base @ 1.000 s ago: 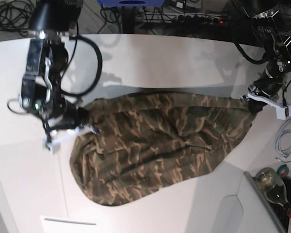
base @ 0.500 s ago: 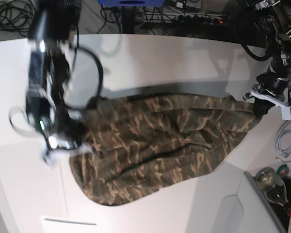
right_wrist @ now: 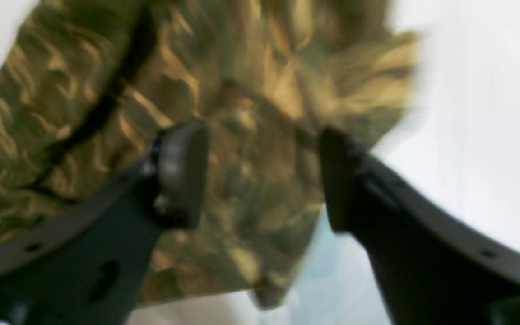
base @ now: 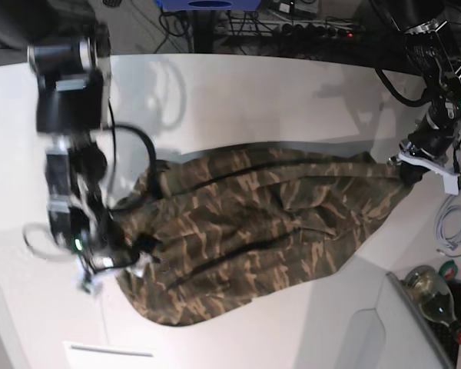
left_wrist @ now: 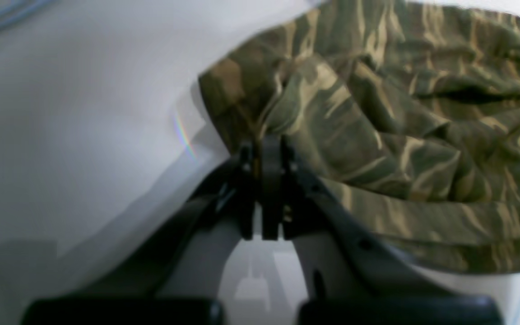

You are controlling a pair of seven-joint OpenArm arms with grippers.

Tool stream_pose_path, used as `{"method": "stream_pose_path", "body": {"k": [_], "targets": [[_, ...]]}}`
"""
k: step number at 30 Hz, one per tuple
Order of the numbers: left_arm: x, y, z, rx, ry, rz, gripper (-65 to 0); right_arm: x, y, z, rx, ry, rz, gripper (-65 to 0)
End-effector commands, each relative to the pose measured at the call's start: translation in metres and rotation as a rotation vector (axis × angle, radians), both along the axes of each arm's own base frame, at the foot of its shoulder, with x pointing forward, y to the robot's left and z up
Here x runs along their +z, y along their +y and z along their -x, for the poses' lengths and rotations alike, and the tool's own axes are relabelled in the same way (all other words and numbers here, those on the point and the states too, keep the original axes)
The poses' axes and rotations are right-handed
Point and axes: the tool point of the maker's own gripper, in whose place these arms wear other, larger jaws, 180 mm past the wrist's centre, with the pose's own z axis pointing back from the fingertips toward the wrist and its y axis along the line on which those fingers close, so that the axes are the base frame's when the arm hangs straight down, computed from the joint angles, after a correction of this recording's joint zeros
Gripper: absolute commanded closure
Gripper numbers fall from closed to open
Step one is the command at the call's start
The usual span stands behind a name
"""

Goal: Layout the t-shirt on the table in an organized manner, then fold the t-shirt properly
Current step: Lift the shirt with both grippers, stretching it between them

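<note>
A: Where does the t-shirt (base: 253, 231) lie?

B: It sprawls across the middle of the white tabletop (base: 253, 100) in the base view, a rumpled camouflage heap running from about 9 o'clock to 3 o'clock, bunched and creased, not yet laid flat. No collar or sleeve can be made out for certain.

A: How would it handle?

B: By the look of it, soft and light, with no stiffness at all. It will likely sag and fold wherever it is lifted, and drag across the smooth tabletop more than slide neatly. A pinch on an edge or corner seems wiser than a grab into the bulk, since the layers would bunch together.

A: And the claws?

B: The left claw (left_wrist: 262, 149) has its jaws pressed together on a pinch of the t-shirt's edge; in the base view it sits at the cloth's 3 o'clock end (base: 411, 171). The right claw (right_wrist: 260, 176) has its jaws spread apart over the fabric, nothing clamped between them, at the cloth's 9 o'clock end in the base view (base: 119, 257). That wrist view is blurred, so whether a finger touches the cloth cannot be told.

A: Anything further out?

B: A bottle (base: 438, 300) and a coiled white cable (base: 453, 223) lie toward 4 o'clock, well apart from the work.
</note>
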Motion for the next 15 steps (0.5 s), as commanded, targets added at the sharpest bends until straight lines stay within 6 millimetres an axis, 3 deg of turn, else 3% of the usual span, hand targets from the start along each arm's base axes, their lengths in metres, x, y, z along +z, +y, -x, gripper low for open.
{"method": "stream_pose_path", "body": {"k": [1,4,7,11,15], "targets": [[0.014,0.006,-0.004,-0.007,-0.044,-0.025,0.0,0.014,0.005,0.008,0.016,-0.049,-0.008,-43.5],[0.014,0.006,-0.002,-0.009,-0.042,-0.031,0.0,0.011,0.009,0.054,0.044,-0.062,0.003,-45.9],[0.014,0.006,-0.001,-0.009,-0.04,-0.033,0.0,-0.006,0.018,0.075,0.075,-0.025,0.013,-45.9],[0.014,0.006,-0.001,-0.009,-0.04,-0.031,0.0,-0.025,0.013,0.072,0.047,-0.051,0.037,-45.9],[0.011,0.006,0.002,-0.01,-0.03,-0.031,0.0,-0.024,-0.008,0.054,-0.026,-0.097,0.052,-46.2]]}}
